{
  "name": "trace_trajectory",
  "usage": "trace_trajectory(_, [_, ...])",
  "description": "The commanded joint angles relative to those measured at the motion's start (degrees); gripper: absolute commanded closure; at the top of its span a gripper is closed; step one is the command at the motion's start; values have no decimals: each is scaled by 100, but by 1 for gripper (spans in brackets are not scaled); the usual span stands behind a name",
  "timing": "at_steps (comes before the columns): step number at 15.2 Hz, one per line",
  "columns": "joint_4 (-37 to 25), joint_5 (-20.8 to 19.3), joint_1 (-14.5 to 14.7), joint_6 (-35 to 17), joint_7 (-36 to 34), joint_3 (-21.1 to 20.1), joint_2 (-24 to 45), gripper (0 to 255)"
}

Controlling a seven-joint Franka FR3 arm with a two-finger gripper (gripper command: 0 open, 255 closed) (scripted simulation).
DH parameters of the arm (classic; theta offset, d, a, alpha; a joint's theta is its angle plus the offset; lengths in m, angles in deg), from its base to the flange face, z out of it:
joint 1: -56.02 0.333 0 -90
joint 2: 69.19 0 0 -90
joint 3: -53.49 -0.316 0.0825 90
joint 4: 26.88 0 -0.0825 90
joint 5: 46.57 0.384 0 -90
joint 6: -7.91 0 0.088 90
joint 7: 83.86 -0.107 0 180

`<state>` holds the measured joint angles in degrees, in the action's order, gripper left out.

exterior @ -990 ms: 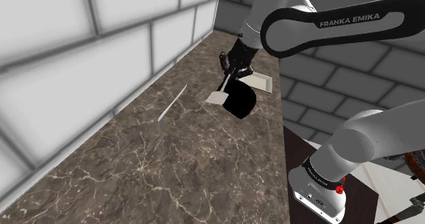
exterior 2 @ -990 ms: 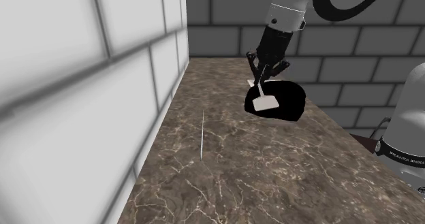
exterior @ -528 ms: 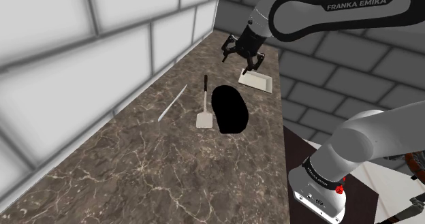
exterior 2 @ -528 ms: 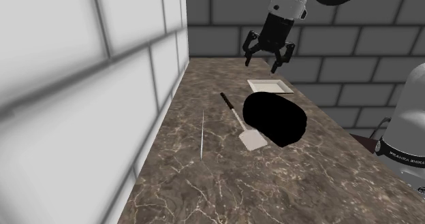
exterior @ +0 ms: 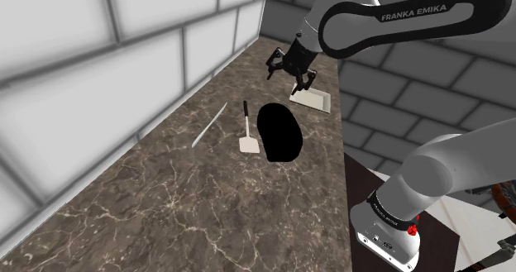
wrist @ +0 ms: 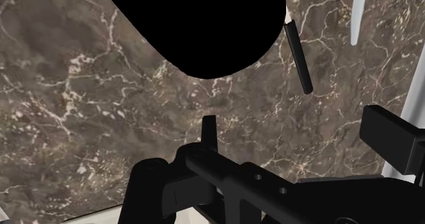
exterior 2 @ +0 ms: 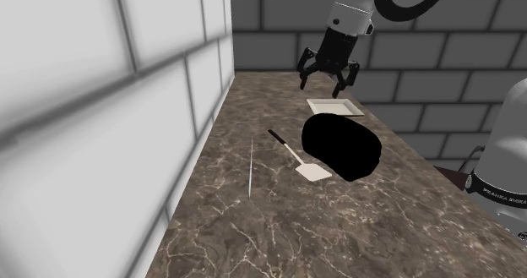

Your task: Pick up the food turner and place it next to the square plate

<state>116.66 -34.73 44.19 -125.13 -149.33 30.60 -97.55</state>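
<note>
Brown marble counter (exterior: 165,188): a white-bladed, black-handled food turner (exterior: 246,130) lies flat, handle toward the far wall, beside a black oval shape (exterior: 279,134). Toward the shoulder view's upper right, the all-black gripper (exterior: 291,76) hangs spread and empty, apparently over the white square plate (exterior: 312,99).

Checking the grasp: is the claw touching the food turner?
Apart. The second exterior view shows the open claw in the air near the square plate, while the food turner lies flat on the counter, well away.
</note>
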Motion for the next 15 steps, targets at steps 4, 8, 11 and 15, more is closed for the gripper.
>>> trace_trajectory(4, [27, -9, -16, -106, 3, -16, 73, 0])
trace_trajectory(8, [26, -9, -16, -105, 3, -16, 73, 0])
trace_trajectory(11, [26, -9, -16, -105, 3, -16, 73, 255])
trace_trajectory(15, [26, -9, -16, -105, 3, -16, 73, 255])
